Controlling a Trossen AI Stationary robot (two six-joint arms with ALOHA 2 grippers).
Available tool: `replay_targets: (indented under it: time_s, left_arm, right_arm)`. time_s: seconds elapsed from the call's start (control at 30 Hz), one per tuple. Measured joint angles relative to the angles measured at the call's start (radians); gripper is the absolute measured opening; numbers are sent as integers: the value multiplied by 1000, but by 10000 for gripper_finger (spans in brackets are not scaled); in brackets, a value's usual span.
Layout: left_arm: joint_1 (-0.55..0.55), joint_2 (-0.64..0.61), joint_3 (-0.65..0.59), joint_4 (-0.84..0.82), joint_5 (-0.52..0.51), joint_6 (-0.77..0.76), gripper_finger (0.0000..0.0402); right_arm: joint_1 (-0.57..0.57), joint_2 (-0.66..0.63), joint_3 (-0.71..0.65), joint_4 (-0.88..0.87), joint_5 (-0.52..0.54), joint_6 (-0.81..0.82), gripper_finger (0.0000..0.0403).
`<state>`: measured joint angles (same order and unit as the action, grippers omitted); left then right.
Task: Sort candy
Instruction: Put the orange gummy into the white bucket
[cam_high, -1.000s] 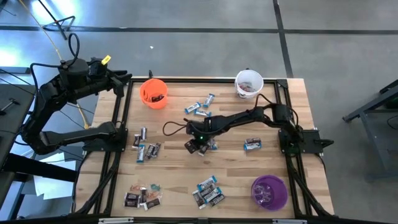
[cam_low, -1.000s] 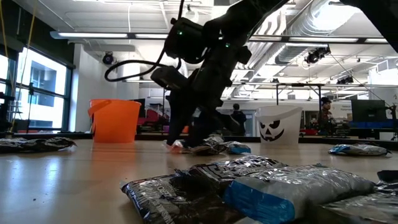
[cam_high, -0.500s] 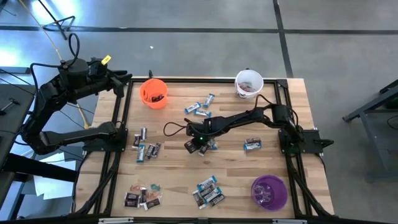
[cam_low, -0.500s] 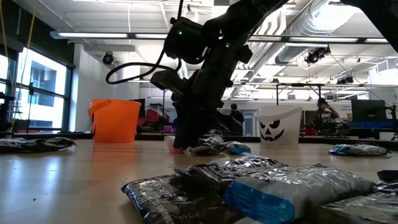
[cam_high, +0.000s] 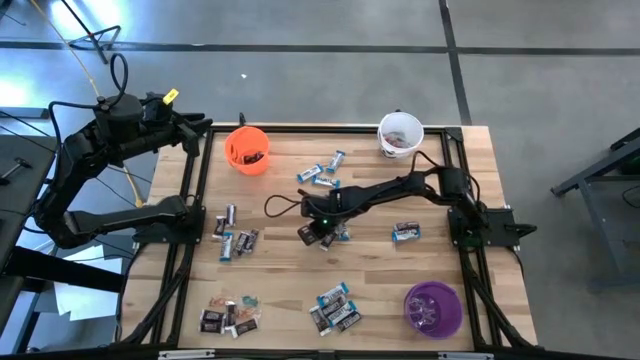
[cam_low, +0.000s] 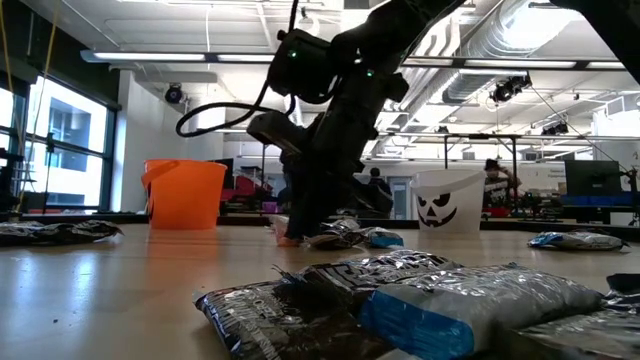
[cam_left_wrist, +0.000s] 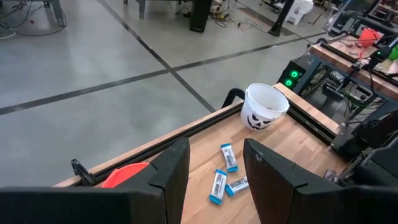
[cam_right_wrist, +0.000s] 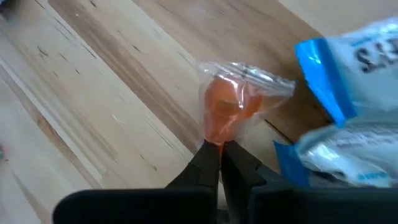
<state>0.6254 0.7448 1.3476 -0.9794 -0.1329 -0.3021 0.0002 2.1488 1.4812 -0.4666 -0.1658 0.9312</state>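
My right gripper (cam_high: 313, 236) stands at the table's middle, pointing steeply down, shut on a small orange candy (cam_right_wrist: 227, 104) in a clear wrapper. In the low view the gripper (cam_low: 297, 232) reaches down to the tabletop. Blue-and-white candy (cam_right_wrist: 348, 93) lies right beside the orange piece. My left gripper (cam_left_wrist: 214, 180) waits open, high above the table's far left corner (cam_high: 196, 128), holding nothing. My right gripper pinches the clear wrapper's near end (cam_right_wrist: 214, 138) of the orange candy between its two fingertips. The fingers come from above, slanting steeply down. The candy lies ahead of the fingertips, low over the wood; whether it is clear of the table, I cannot tell.
An orange cup (cam_high: 247, 148) and a white cup (cam_high: 400, 133) stand at the far edge, a purple cup (cam_high: 433, 308) near right. Candy lies in clusters (cam_high: 238, 241), (cam_high: 322, 174), (cam_high: 406, 232), (cam_high: 336, 306), (cam_high: 229, 316). Dark wrapped pieces (cam_low: 400, 305) lie close before the low camera.
My right gripper has shut its fingers on the orange candy's wrapper, staying almost where it was. My left arm has kept still.
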Motion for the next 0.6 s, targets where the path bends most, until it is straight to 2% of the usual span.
replay_targets:
  time_s: [0.6]
  left_arm:
    - [0,0,0,-1,0,50,140]
  right_arm:
    - [8,-246,1,-86,78,-19,1]
